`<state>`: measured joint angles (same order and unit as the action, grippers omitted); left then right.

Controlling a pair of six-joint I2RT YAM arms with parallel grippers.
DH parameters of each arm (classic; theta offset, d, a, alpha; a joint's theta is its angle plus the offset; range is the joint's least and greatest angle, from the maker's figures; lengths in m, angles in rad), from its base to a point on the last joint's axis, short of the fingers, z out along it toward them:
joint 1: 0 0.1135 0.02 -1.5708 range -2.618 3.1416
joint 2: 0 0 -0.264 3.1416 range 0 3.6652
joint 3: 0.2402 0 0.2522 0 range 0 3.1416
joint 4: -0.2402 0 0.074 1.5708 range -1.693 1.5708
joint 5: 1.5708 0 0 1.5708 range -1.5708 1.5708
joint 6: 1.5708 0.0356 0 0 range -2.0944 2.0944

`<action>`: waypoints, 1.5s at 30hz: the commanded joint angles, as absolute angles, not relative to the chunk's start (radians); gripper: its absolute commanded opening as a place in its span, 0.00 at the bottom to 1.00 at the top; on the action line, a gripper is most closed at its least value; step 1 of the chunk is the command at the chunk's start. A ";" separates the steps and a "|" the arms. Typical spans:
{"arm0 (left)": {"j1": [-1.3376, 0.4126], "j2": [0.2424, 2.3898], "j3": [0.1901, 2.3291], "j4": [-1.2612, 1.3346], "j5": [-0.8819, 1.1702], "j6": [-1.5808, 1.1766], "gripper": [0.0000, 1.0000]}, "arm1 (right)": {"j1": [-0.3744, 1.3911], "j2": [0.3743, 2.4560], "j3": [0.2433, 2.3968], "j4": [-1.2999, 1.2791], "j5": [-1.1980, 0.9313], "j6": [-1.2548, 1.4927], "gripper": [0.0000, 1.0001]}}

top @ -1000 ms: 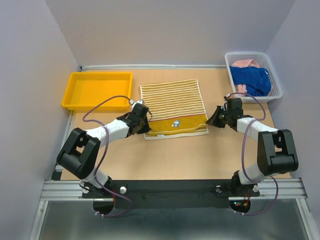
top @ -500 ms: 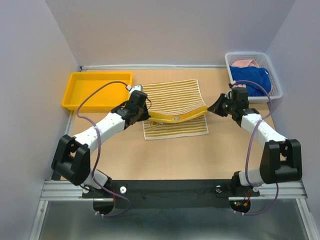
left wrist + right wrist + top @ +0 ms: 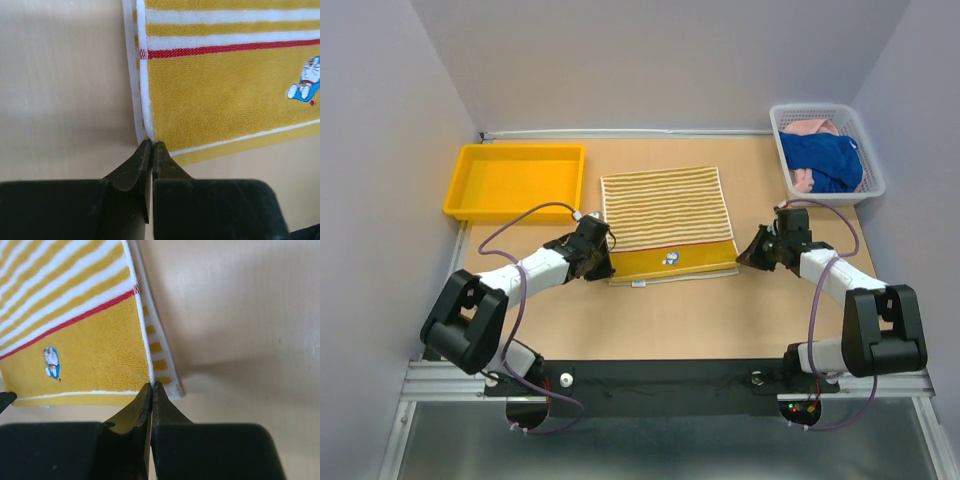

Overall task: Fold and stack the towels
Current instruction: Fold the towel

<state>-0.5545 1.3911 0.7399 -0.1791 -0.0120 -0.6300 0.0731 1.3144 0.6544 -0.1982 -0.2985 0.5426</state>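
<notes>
The yellow-and-cream striped towel (image 3: 665,205) lies mid-table in two layers. Its solid yellow band with a small cartoon patch is at the near edge, and the lower layer peeks out beneath it. My left gripper (image 3: 603,262) is shut on the top layer's near left corner, seen in the left wrist view (image 3: 151,142) against the towel (image 3: 225,95). My right gripper (image 3: 744,257) is shut on the near right corner (image 3: 151,385) of the towel (image 3: 90,350). The blue towel (image 3: 825,160) and the pink towel (image 3: 808,127) lie bunched in the basket.
A white mesh basket (image 3: 820,107) stands at the back right. A yellow tray (image 3: 512,215) stands at the back left. Grey walls close in the table on three sides.
Both grippers raised the towel's yellow near edge, then lowered it back toward me. The edge is now held just above the lower layer.
</notes>
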 commanded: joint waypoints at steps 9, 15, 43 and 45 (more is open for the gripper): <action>-0.554 1.466 0.687 -0.087 0.037 -0.620 0.00 | 0.071 1.437 0.609 -0.150 -0.213 0.548 0.01; -0.554 1.450 0.678 -0.098 0.026 -0.618 0.00 | 0.071 1.416 0.588 -0.153 -0.207 0.558 0.06; -0.555 1.362 0.646 -0.138 0.018 -0.617 0.03 | 0.071 1.243 0.525 -0.271 -0.238 0.546 0.31; -0.555 1.355 0.646 -0.144 0.023 -0.614 0.12 | 0.071 1.226 0.532 -0.273 -0.230 0.535 0.38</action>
